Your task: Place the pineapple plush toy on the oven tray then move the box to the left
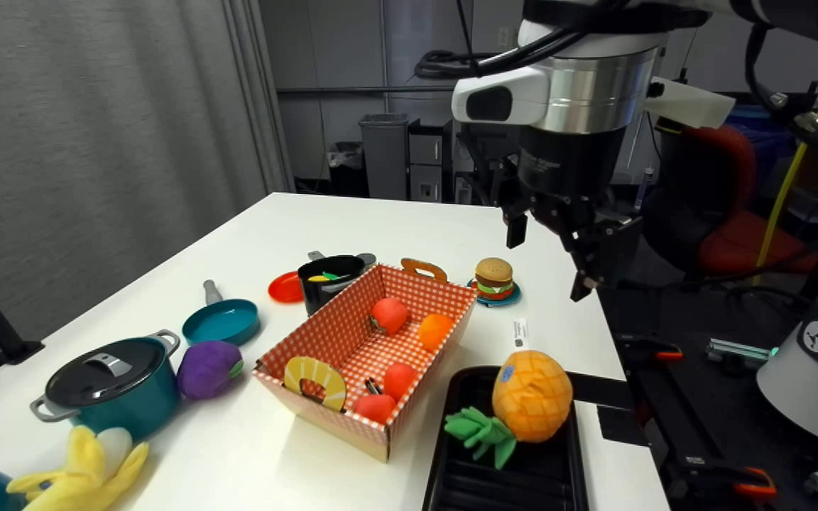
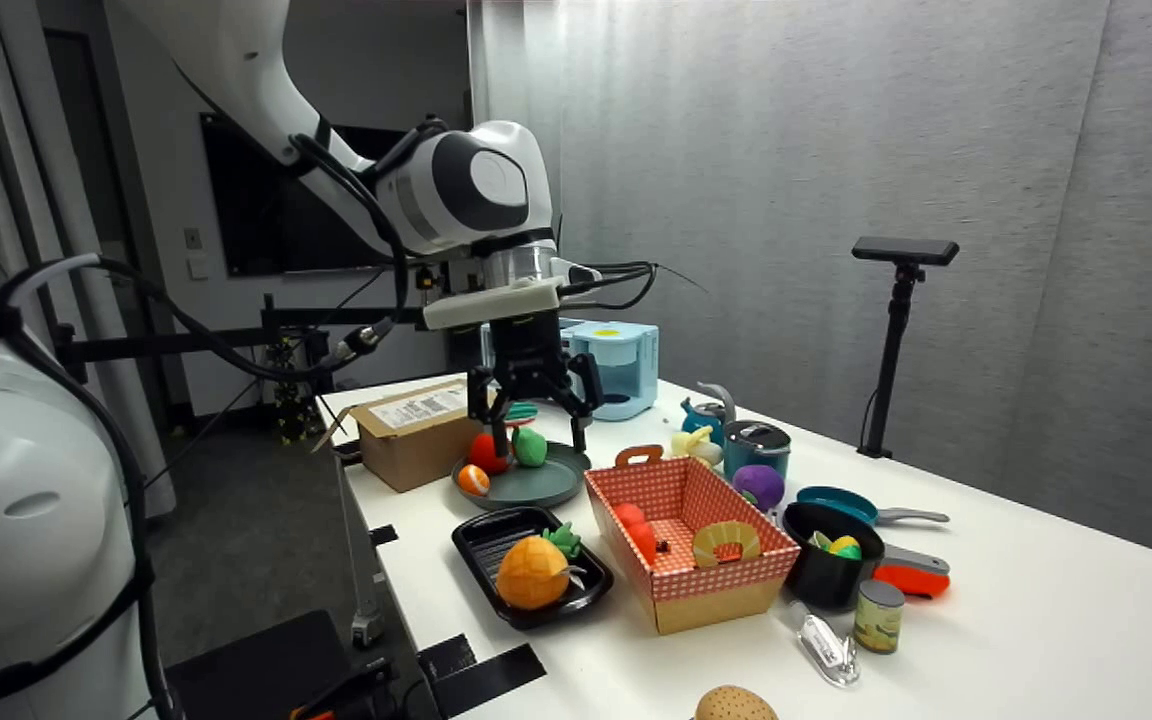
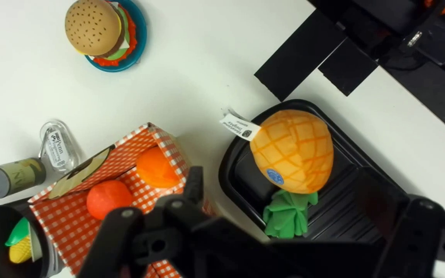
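The pineapple plush toy (image 1: 533,397) lies on its side in the black oven tray (image 1: 512,490), its green leaves toward the box. Toy (image 2: 532,573) and tray (image 2: 488,541) show in an exterior view too, and the wrist view has the toy (image 3: 294,154) in the tray (image 3: 245,166). The tan box (image 1: 334,427) with red-checked lining stands beside the tray, holding several red and orange toy fruits; the wrist view shows part of the box (image 3: 70,227). My gripper (image 1: 549,259) is open and empty, raised above the table; its spread fingers (image 3: 283,184) show in the wrist view.
A toy burger (image 1: 494,278) on a blue plate, a black pot (image 1: 327,277), a teal pan (image 1: 221,323) and a teal pot (image 1: 114,387) surround the box. A grey plate with toys (image 2: 536,488) and a cardboard carton (image 2: 416,440) stand past the tray.
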